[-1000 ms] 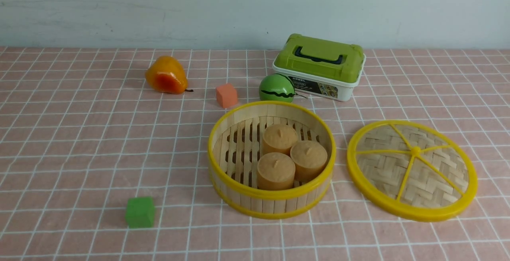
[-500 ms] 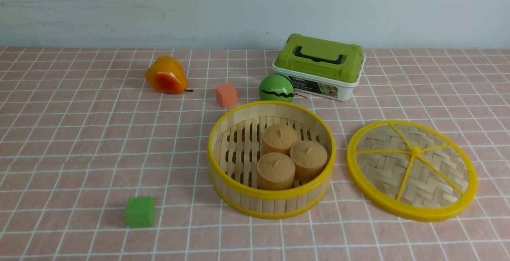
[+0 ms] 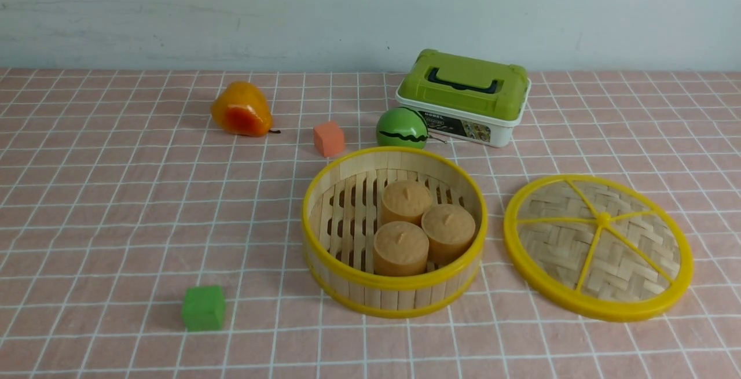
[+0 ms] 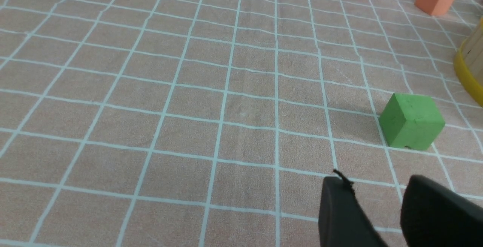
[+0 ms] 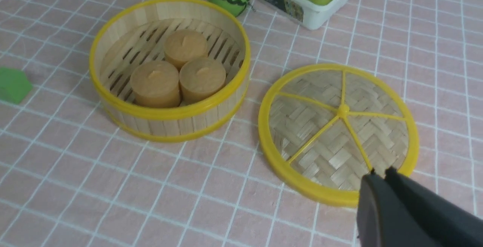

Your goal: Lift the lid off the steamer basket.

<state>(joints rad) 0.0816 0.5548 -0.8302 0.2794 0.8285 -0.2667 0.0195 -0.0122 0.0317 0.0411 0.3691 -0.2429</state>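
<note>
Black fingers of the left end effector stand apart with nothing between them, low over the bare table near its near edge, close to a green cube. The right end effector is pinched closed on nothing. From its own camera its tips line up with the near rim of the lid, though they are well clear of it.

That lid lies flat on the table toward the right edge, just beside the basket and not touching it. The basket sits mid-table, open, with three tan cakes inside.

So the removal looks finished. The right arm is already back at the near edge, high enough that its closed tips cannot snag a yellow spoke or the rim and slide the lid into the basket. The left arm needs only to keep off the cube.

Farther back, the striped green ball and the green-topped box by the far edge need no touching.
</note>
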